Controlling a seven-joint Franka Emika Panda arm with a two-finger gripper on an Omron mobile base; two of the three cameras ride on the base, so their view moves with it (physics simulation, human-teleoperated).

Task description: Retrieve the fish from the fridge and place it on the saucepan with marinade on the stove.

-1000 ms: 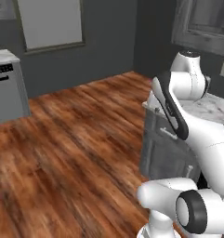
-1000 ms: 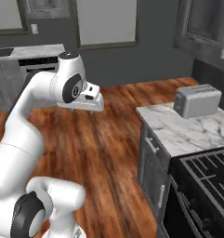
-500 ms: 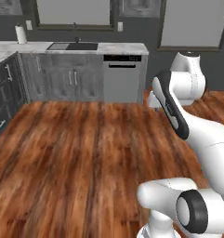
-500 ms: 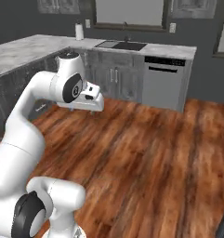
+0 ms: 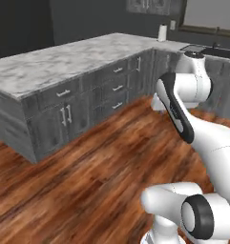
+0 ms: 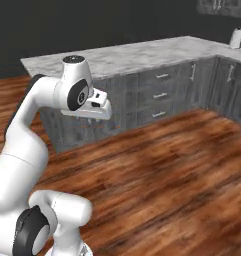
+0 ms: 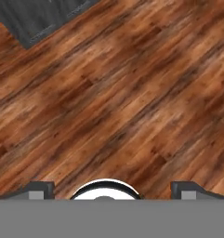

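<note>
Wood floor (image 7: pixel 113 93) lies bare under my jaws (image 7: pixel 111 189), which are spread wide and empty, marble-topped counter (image 5: pixel 64 62) ahead; I judge I'm travelling toward the fridge, fish nowhere near my jaws, next: find the fridge.

Dim, even rendered light, dark back wall, soft low-resolution blur, faint sheen on wood floor (image 7: pixel 113 93)

Both base views face the marble counter (image 5: pixel 64 62), hand view straight down on floor (image 7: pixel 113 93)
</note>
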